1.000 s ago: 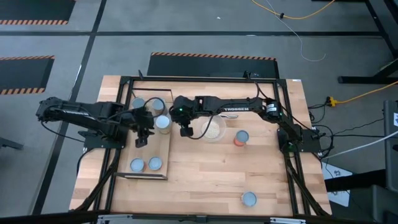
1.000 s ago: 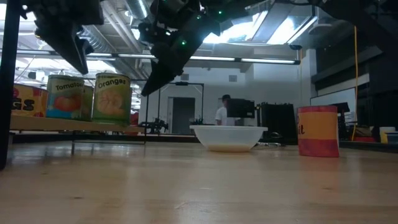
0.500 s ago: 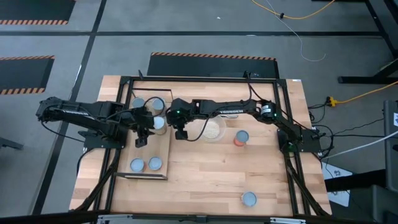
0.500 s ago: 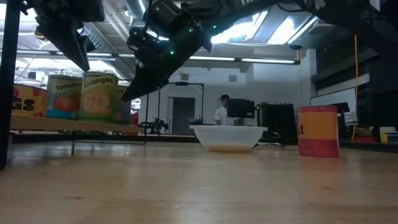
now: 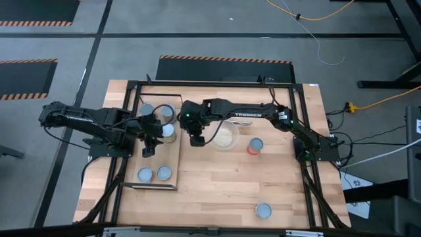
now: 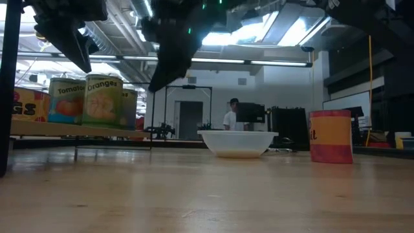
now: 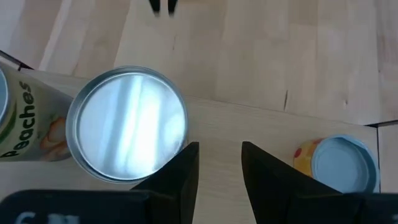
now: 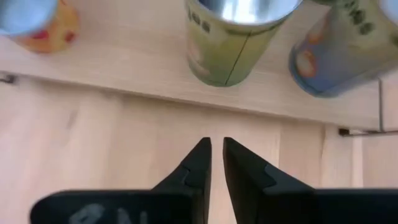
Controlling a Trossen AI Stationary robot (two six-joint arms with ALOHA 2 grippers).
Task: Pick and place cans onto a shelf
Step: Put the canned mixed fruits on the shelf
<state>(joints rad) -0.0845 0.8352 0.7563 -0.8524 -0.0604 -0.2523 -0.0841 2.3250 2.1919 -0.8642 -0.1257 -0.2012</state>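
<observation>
The shelf [image 5: 152, 153], a light-wood board in a black wire frame, stands left of centre, raised a little off the table. Several cans stand upright on it: three at its far end [image 5: 164, 112], among them a green Oranges can [image 6: 102, 100], and two at its near end [image 5: 154, 174]. My left gripper [image 7: 219, 163] hovers open over the shelf's middle, beside a silvery-topped can [image 7: 127, 124], with nothing between its fingers. My right gripper [image 8: 216, 154] hangs just right of the shelf with only a thin slit between its fingers, and it is clear of the green can [image 8: 231, 43].
A white bowl [image 5: 225, 137] sits right of my right gripper. A red can [image 5: 255, 145] stands right of the bowl, and another can [image 5: 263, 210] near the table's front edge. The black frame rails [image 5: 302, 131] run round the table.
My right gripper went toward the shelf, and the Oranges can slid a little toward the table's left edge along the board, still upright. The gripper then drew back toward the right and rose, clear of the can.
</observation>
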